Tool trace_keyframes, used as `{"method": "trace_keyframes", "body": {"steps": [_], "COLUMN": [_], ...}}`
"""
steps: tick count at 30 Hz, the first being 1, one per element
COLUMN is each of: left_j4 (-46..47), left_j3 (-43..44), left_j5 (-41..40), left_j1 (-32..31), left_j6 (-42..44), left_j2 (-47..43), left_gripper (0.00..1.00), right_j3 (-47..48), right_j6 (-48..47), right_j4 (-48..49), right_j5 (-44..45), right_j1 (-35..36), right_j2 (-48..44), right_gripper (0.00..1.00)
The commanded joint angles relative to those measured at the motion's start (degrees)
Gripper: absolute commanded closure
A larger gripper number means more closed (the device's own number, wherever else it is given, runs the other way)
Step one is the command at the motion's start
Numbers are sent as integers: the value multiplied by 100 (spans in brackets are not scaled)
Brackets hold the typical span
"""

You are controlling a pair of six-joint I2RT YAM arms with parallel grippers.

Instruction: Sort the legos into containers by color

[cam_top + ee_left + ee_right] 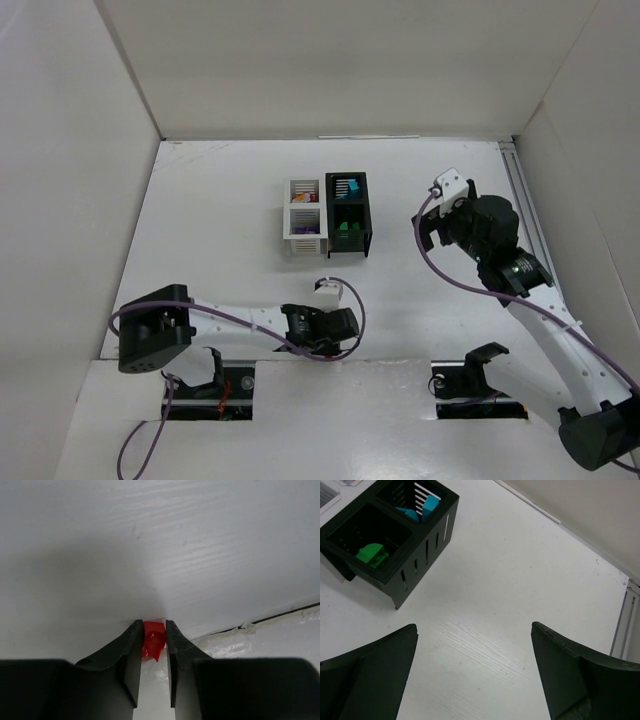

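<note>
My left gripper (152, 626) is shut on a small red lego (153, 640), held low over the white table near its front edge. In the top view the left gripper (348, 322) lies sideways and hides the lego. My right gripper (474, 627) is open and empty above bare table, to the right of the black container (422, 545). That container holds a green lego (372, 554) in its near compartment and cyan legos (422, 507) in the far one. The white container (303, 240) stands left of the black one (365, 213) and holds red and purple legos (303, 198).
The two containers touch side by side at the table's middle back. White walls (80, 200) enclose the table on the left, back and right. A metal rail (525, 200) runs along the right edge. A seam (280, 615) marks the front ledge beside the left gripper.
</note>
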Motion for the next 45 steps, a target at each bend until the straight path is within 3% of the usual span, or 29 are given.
{"method": "trace_keyframes", "body": {"steps": [1, 6, 11, 14, 21, 22, 25, 31, 35, 41, 43, 45], "left_j4": [-385, -939, -1255, -1581, -696, -459, 114, 370, 211, -113, -114, -114], "left_j3": [292, 600, 960, 1522, 2823, 2902, 3315, 4422, 5029, 5381, 5382, 5320], "left_j5": [-228, -229, -711, -1536, -1951, -1864, -1180, -818, -871, -808, -809, -661], "left_j1": [-143, -293, -293, -293, 1639, 2059, 3025, 3908, 4242, 4533, 4533, 4533], "left_j6": [-286, -349, -358, -60, 1723, 2308, 2902, 3632, 3545, 3483, 3483, 3554], "left_j2": [237, 361, 124, -60, -114, -114, -44, 955, 1573, 1986, 1987, 1795], "left_gripper": [85, 100, 100, 100, 100, 100, 100, 100, 97, 89, 58, 45], "right_j3": [-77, -78, -131, -131, -131, -131, -131, -183, -236, -236, -236, -236], "right_j6": [-31, -31, -31, -31, -83, -83, -144, -207, -259, -321, -373, -374], "right_j4": [-72, -125, -125, -125, -318, -379, -432, -537, -590, -643, -643, -643], "right_j5": [279, 279, 279, 340, 664, 665, 736, 736, 736, 736, 736, 736], "right_j1": [-108, -161, -161, -214, -486, -556, -706, -882, -935, -987, -987, -987], "right_j2": [-158, -211, -211, -264, -369, -369, -369, -317, -317, -317, -317, -317], "right_gripper": [0, 0, 0, 0, 0, 0, 0, 0, 0, 0, 0, 0]}}
